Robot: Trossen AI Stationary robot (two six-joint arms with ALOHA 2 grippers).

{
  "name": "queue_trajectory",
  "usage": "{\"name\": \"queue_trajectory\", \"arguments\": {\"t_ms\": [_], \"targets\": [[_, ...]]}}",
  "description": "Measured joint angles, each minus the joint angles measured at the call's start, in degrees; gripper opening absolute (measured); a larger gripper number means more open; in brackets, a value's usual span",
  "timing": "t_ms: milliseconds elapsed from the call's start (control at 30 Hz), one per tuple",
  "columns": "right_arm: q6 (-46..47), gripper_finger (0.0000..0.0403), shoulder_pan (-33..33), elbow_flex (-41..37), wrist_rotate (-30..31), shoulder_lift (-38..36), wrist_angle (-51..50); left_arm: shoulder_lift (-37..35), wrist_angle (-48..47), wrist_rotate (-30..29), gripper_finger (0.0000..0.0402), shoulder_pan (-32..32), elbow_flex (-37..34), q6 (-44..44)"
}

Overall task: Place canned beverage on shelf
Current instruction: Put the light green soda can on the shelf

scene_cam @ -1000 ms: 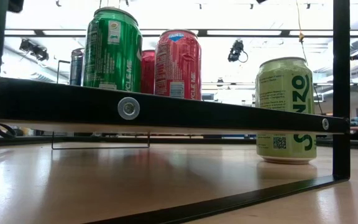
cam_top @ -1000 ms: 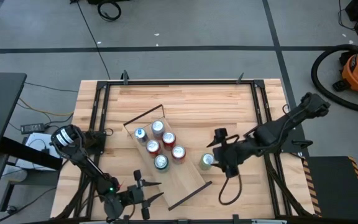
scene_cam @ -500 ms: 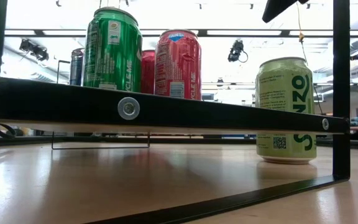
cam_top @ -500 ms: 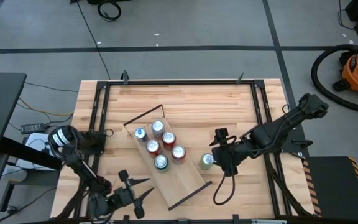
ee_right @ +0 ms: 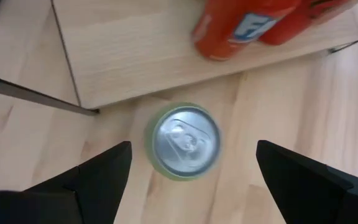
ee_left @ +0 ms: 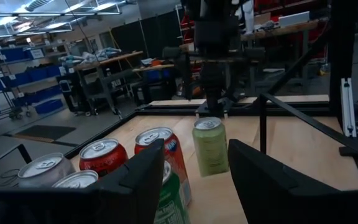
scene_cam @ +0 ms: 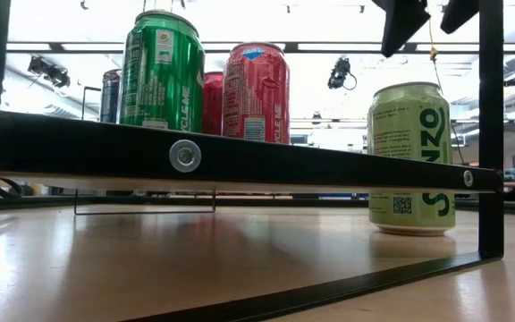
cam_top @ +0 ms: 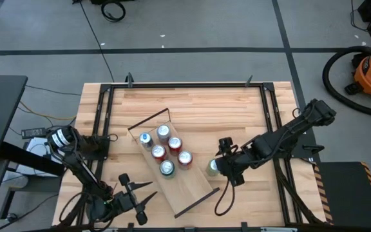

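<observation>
Right hand (cam_top: pixel 219 166) sits directly over the pale green can (cam_top: pixel 212 168), fingers spread wide; in my right wrist view both fingers (ee_right: pixel 98 177) flank the can top with clear gap on each side, no contact. Low view shows the fingertips (scene_cam: pixel 402 25) above the can's rim, not touching it. The can stands upright on the worktop (cam_top: pixel 192 103), just beside the shelf's (cam_top: pixel 192 180) long edge, off the plank. On the shelf I count six upright cans: a green can (cam_top: pixel 167 168) nearest the front end, three red cans (cam_top: pixel 174 144) in the middle and a silver-blue and a silver can (cam_top: pixel 145 138) toward the far end. Shelf lies diagonally across the worktop, black rod frames at both short ends. Left hand (cam_top: pixel 136 200) is parked at the worktop's front edge, well apart from the shelf, fingers open; its camera looks across the cans toward the right arm.
</observation>
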Motion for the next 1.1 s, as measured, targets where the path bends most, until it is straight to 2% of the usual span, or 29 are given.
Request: {"name": "queue_trajectory", "arguments": {"t_ms": [267,533,633,933,1100], "targets": [[-2.37,0.0397,-0.67,0.0,-0.54,4.17,-0.01,0.0,-0.44,2.62,0.0187,1.62,0.0,0.59],[-3.56,0.0398,-2.18,0.11,-1.11,4.75,0.41,0.0,-0.3,2.61,0.0187,3.38,0.0,3.06],[-3.82,0.0399,-3.11,0.13,-4.26,5.32,1.0,0.0,-0.32,2.75,0.0187,3.73,0.0,3.03],[-6.64,0.0399,-4.27,0.11,-5.91,10.25,1.36,0.02,-0.4,6.39,0.0187,3.67,0.0,2.6],[-6.39,0.039,-6.19,0.11,-9.21,12.31,0.95,0.02,-2.97,8.42,0.0187,3.71,0.0,2.62]]}}
